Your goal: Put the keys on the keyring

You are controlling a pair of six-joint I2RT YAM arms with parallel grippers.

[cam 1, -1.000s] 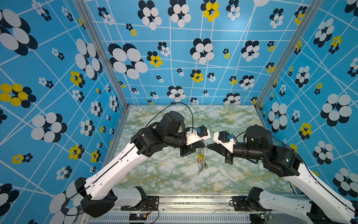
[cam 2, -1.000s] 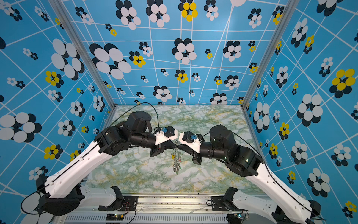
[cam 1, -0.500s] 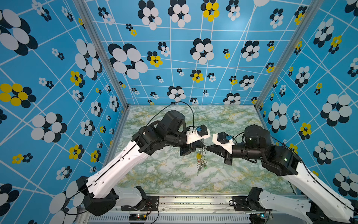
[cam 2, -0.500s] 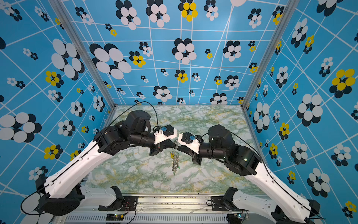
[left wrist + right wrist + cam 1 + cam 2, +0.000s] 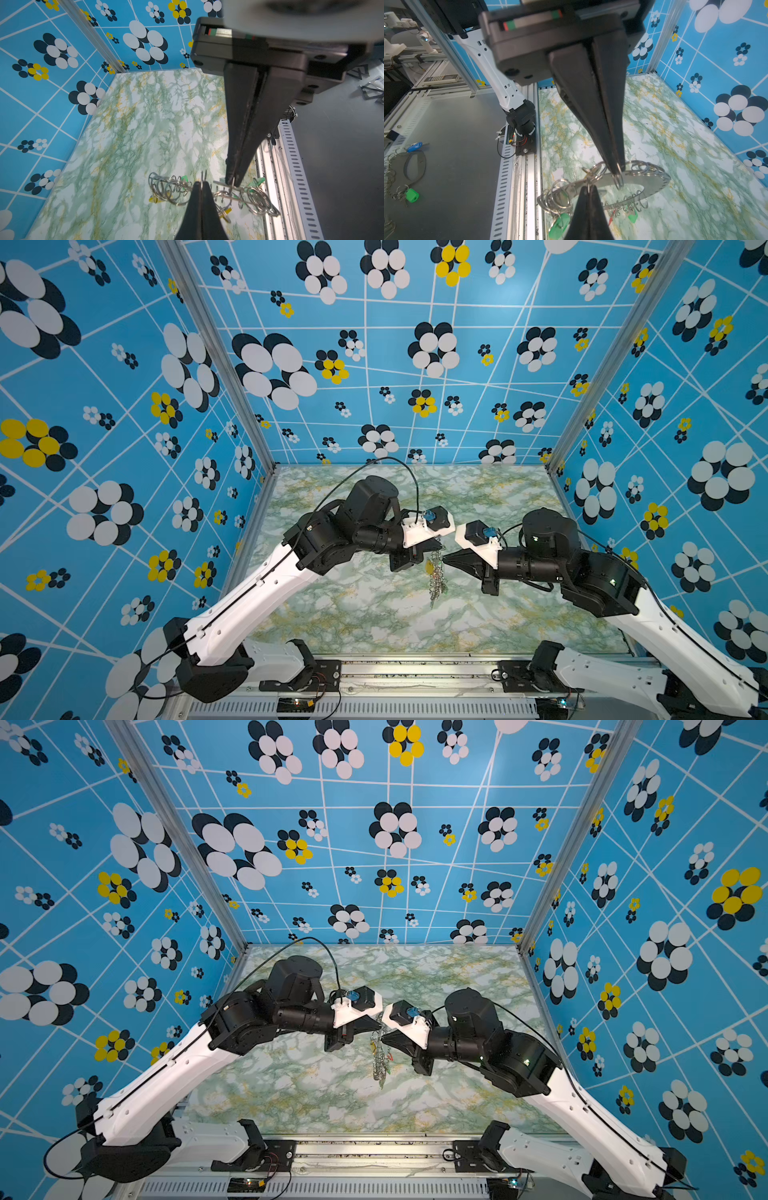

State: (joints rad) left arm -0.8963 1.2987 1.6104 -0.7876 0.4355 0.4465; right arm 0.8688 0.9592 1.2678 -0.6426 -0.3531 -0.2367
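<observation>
Grey metal, thin and flat, the keyring (image 5: 652, 182) hung in the air above the counter (image 5: 374, 614), carried between the two arms; in both top views it showed only as a narrow dangling cluster. The left gripper (image 5: 232, 181) had its jaws pressed together on a wire loop at the rim. The right gripper (image 5: 618, 177) likewise pinched a loop close beside it, with no gap between its jaws. Several keys (image 5: 560, 224) with green and yellow tags dangled beneath from other loops. The disc looked stiff and light, but its wire fringe was probably loose and slippery, so a hold on a single loop would likely let everything pivot and swing. A pinch on the flat rim seemed the steadier hold.
</observation>
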